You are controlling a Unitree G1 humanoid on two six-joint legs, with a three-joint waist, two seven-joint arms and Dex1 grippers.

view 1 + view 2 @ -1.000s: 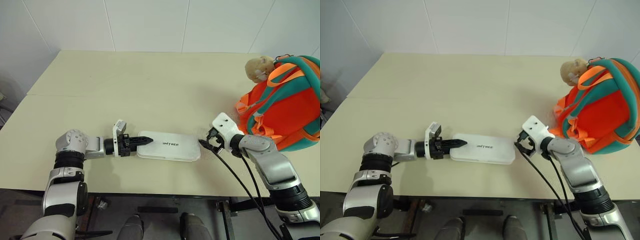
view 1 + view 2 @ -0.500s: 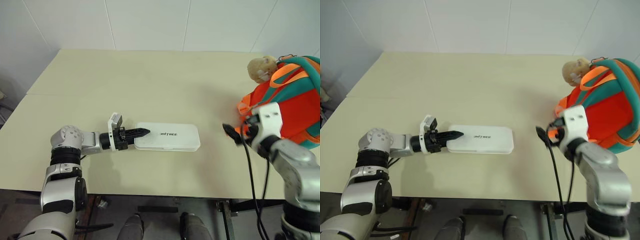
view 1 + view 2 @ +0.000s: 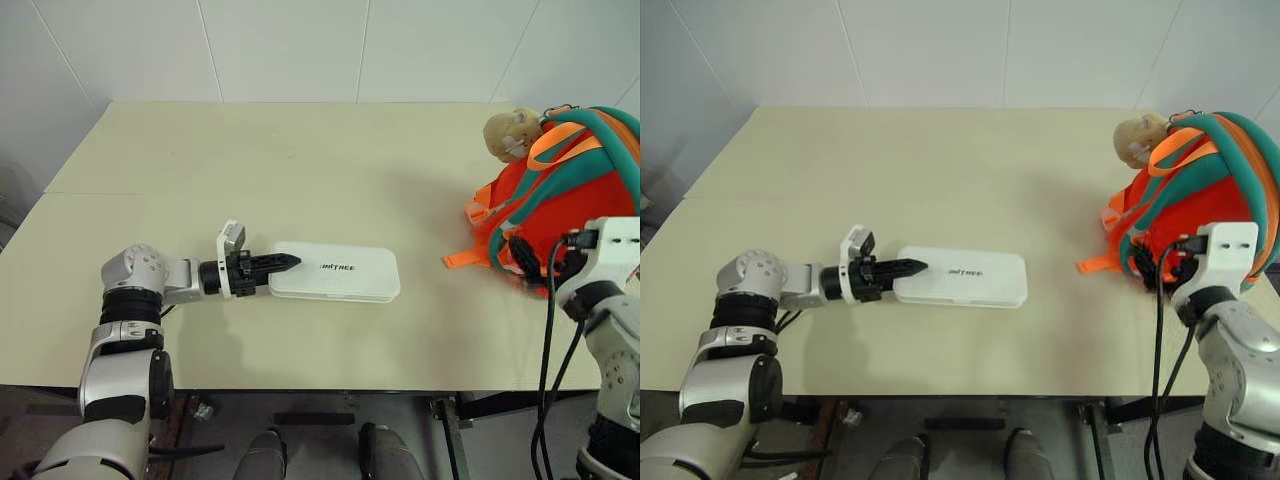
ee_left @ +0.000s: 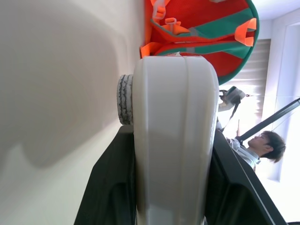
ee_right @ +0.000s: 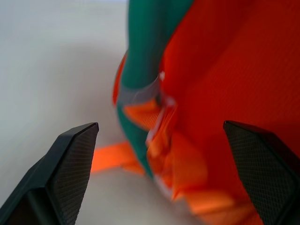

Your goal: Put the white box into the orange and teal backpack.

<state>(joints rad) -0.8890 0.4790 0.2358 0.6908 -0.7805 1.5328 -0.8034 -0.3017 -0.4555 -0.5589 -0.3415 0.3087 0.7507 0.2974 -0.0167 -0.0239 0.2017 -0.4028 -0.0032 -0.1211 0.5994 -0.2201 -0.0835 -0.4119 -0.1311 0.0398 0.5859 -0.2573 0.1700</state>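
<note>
Flat, elongated white plastic box w/ rounded corners and small dark lettering (image 3: 335, 271) is held lengthwise just above the counter, some way back from its front edge, roughly mid-width, well apart from the bag. Left end effector (image 3: 285, 263) clamped on the box's left end: black fingers part-closed, one over the top face, box pinched edge-on between them per the left wrist view (image 4: 174, 136). Arm reaches in level from the front-left.

Small bright orange fabric backpack w/ teal trim and straps (image 3: 570, 200) sits at the counter's right edge, toward the back-right corner; beige plush toy head (image 3: 508, 132) attached at its upper left side. Loose orange webbing strap (image 3: 462, 259) trails from the bag's base onto the pale cream counter (image 3: 300, 170).

Right end effector (image 5: 154, 173) spread to full width, gripping nothing, just beside the bag's lower front at the right edge; right wrist view looks between both black textured fingertips (image 5: 75, 154) onto orange fabric, a teal strap and webbing loops close ahead. Cannot tell if touching the bag.

Person partly seen beyond the bag (image 4: 262, 143) in the left wrist view.
</note>
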